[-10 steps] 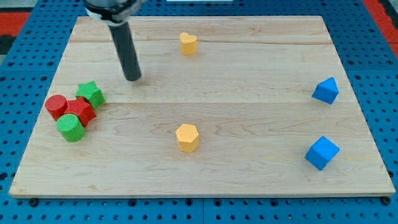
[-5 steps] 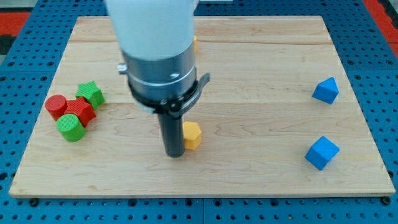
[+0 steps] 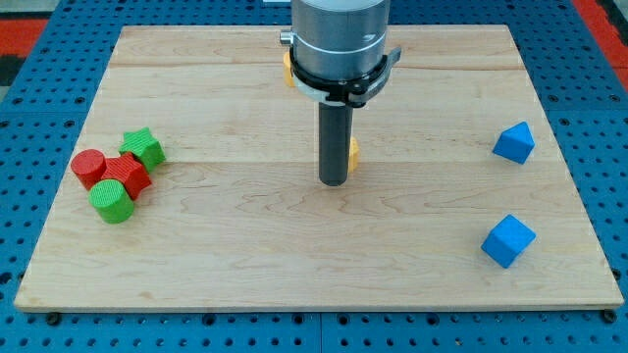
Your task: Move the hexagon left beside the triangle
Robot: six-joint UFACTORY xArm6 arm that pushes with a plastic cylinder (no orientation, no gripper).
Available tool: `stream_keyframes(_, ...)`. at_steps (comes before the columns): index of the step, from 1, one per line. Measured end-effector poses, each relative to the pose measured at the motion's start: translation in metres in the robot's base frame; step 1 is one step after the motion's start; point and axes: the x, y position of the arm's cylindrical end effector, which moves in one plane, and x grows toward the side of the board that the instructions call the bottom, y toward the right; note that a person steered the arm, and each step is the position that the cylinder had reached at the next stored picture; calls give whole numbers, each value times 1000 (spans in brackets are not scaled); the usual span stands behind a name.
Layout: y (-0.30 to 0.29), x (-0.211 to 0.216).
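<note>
My tip [image 3: 334,182] rests on the wooden board [image 3: 196,265] near its middle. The yellow hexagon [image 3: 352,153] is mostly hidden behind the rod; only a sliver shows at the rod's right side, just above the tip and touching or nearly touching it. The blue triangle [image 3: 513,142] sits far off at the view's right edge of the board. The arm's grey body covers the upper middle of the view.
A blue cube [image 3: 508,241] lies at the lower right. Another yellow block [image 3: 287,67] peeks out left of the arm at the top. At the left sit a green star [image 3: 144,147], red cylinder [image 3: 88,168], red block [image 3: 130,176] and green cylinder [image 3: 112,200].
The arm swept from upper left down to the hexagon, then up and right. The hexagon has moved up and to the right with the tip.
</note>
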Motion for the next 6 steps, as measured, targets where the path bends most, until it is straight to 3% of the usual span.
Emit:
stream_keyframes(2,-24,-15)
stream_keyframes(4,57,-44)
stream_keyframes(6,112,-31)
